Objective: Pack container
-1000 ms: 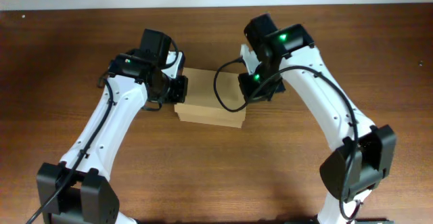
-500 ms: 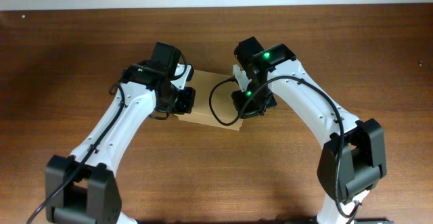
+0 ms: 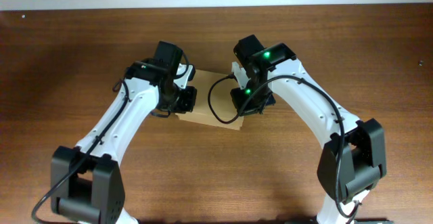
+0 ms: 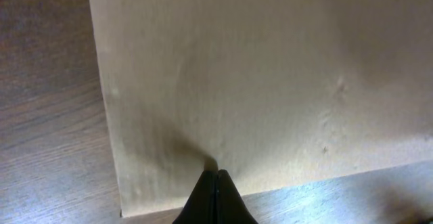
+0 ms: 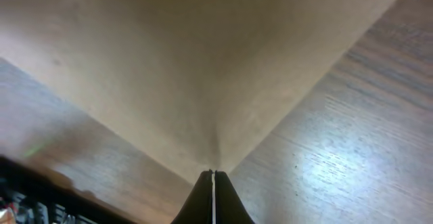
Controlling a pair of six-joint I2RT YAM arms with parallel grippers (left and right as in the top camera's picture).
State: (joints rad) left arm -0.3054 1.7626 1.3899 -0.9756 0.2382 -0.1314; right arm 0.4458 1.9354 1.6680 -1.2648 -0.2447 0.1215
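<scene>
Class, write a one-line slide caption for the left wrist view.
Left gripper, fingers shut, tip against the flat top of the closed cardboard container near its edge, wooden table beyond.

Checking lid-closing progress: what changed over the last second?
Both arms swung inward from the container's ends. The left gripper and right gripper, both shut, now rest their tips on its flat top. Nothing was taken hold of or let go. The container stayed about where it was on the table.
</scene>
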